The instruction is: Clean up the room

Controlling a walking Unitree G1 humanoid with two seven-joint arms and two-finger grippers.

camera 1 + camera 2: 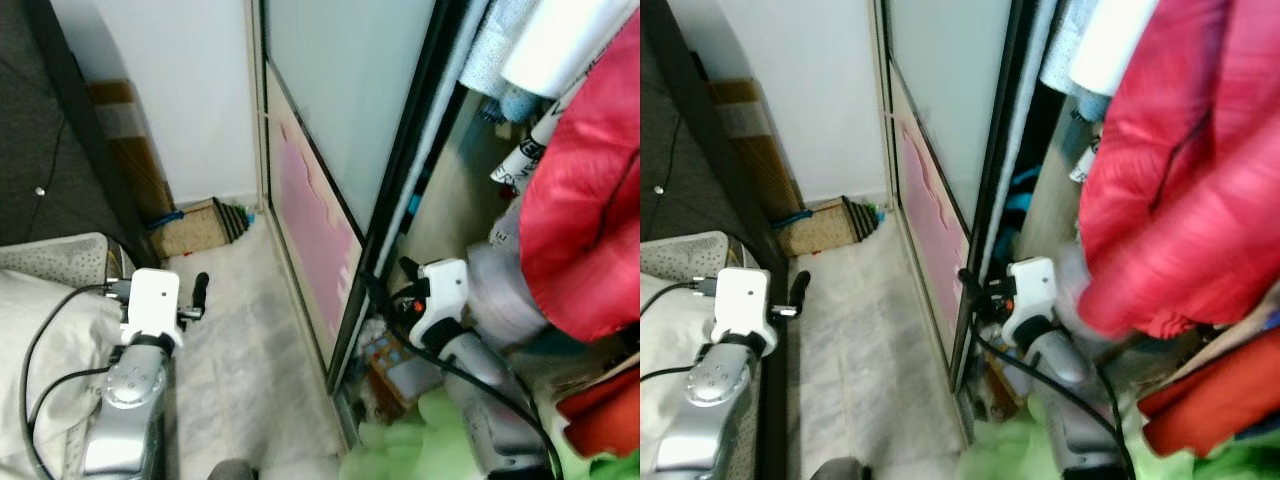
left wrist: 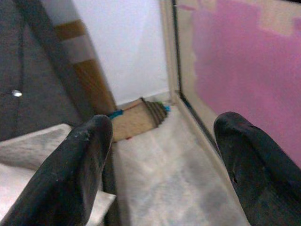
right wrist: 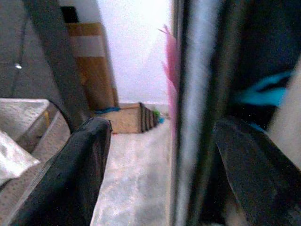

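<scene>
The tall sliding wardrobe door with a black frame and frosted glass (image 1: 350, 110) stands upright, and its long side runs from the lower middle of the head view up to the top. Its lower panel is pink with pale patches (image 1: 310, 215). The door's edge leans a little to the right as it goes up in the picture.

Right of the door, the wardrobe is open. Inside hangs a puffy red jacket (image 1: 585, 190) in the upper right. Above it is a white roll (image 1: 560, 40) and a fluffy light blue cloth (image 1: 500, 50). A darker red garment (image 1: 1220, 390) hangs lower right. Something soft and green (image 1: 410, 445) sits blurred at the bottom.

The right gripper (image 1: 975, 290) is in the lower middle, just beside the black door frame. Its two black fingers (image 3: 80, 174) are spread apart with the door edge between them, not closed on it.

The left gripper (image 1: 195, 295) is in the lower left over the pale marbled floor (image 1: 250, 340). Its fingers (image 2: 70, 174) are spread wide and hold nothing.

Far back on the floor, at the white wall (image 1: 180, 90), lies a brown cardboard piece with a dark stepped end (image 1: 200, 228). A grey-white cushion (image 1: 50, 260) sits at the left edge.
</scene>
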